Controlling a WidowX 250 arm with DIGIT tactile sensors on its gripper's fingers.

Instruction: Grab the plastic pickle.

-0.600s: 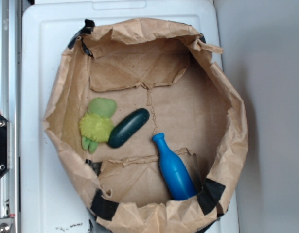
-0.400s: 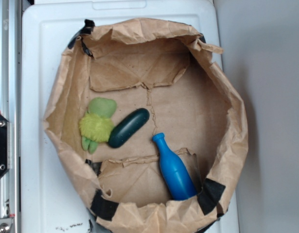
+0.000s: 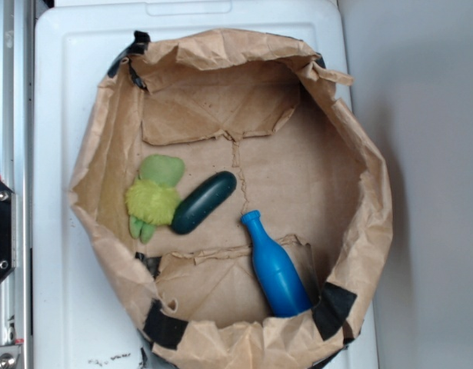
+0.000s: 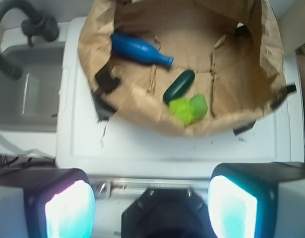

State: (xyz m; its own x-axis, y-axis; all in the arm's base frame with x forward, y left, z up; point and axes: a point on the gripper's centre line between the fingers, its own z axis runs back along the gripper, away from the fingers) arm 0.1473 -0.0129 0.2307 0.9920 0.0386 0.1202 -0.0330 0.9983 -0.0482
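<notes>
Pickle [image 3: 204, 202] first: you have it lying flat on the floor of the paper bag [image 3: 359, 177], a smooth dark green piece set on a slant, its upper end pointing toward the middle crease of the bag floor. Its lower end sits right against the plush toy [image 3: 152, 198], a fuzzy yellow-green thing on the side nearer the bag wall. You will find the blue bottle [image 3: 275, 267] near the pickle's other side but apart from it, lying down with its neck aimed toward the pickle and its base close to the bag wall. The bag is rolled open and stands on a white lid [image 3: 55, 92].

From the wrist camera you see the same three pieces from above and outside the bag: pickle [image 4: 179, 86], plush toy [image 4: 188, 109] touching it, bottle [image 4: 140, 50] farther off. The gripper [image 4: 151, 206] is well apart from the bag, over the near edge of the white lid, and its two fingers [image 4: 68, 206] stand spread wide with nothing between them. A sink [image 4: 23, 94] with a dark faucet [image 4: 13, 29] shows beside the lid.
</notes>
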